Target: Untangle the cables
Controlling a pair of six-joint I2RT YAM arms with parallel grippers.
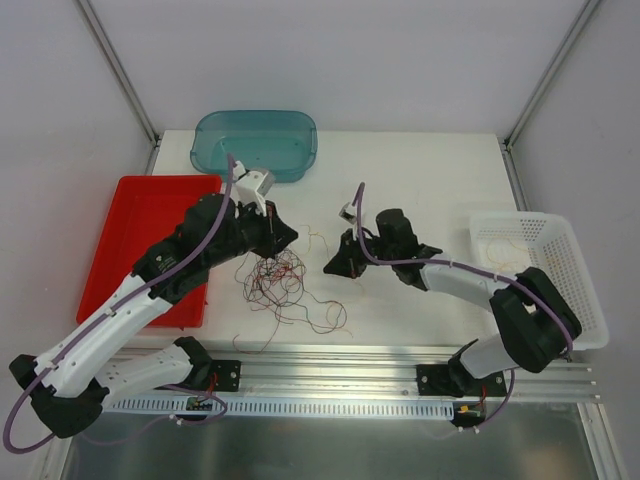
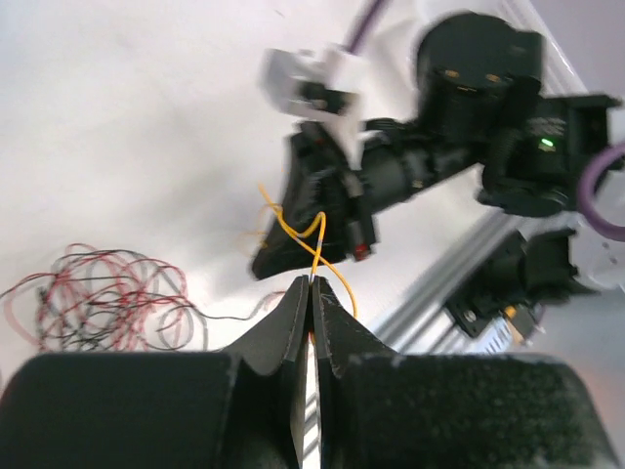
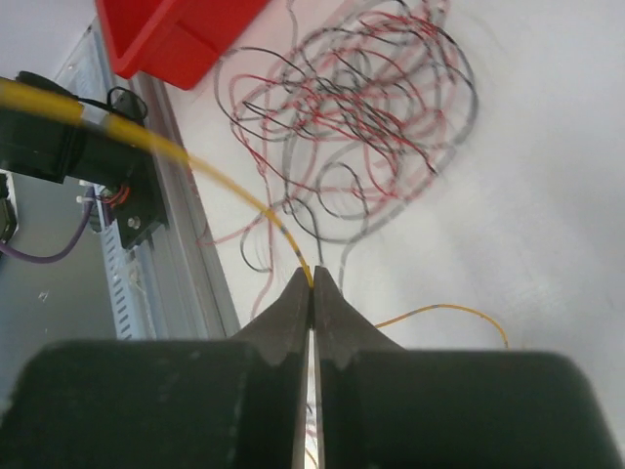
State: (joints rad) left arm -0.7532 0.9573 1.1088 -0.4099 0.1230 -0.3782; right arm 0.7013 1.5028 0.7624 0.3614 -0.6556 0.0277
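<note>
The cables lie as a loose tangle of red and dark wires point(image 1: 275, 280) on the white table between the two arms, and the same tangle point(image 3: 361, 107) shows in the right wrist view. A thin yellow cable point(image 2: 293, 230) runs out of it. My left gripper point(image 2: 311, 281) is shut on this yellow cable high above the table, over the tangle point(image 2: 98, 303). My right gripper point(image 3: 312, 283) is shut on the yellow cable point(image 3: 225, 176) too. In the top view the left gripper point(image 1: 292, 236) and the right gripper point(image 1: 330, 268) stand close together, tips facing each other.
A red tray point(image 1: 145, 240) lies at the left under the left arm. At the back stands a teal bin point(image 1: 255, 140), and at the right a white basket point(image 1: 540, 270). An aluminium rail point(image 1: 350, 360) runs along the near table edge.
</note>
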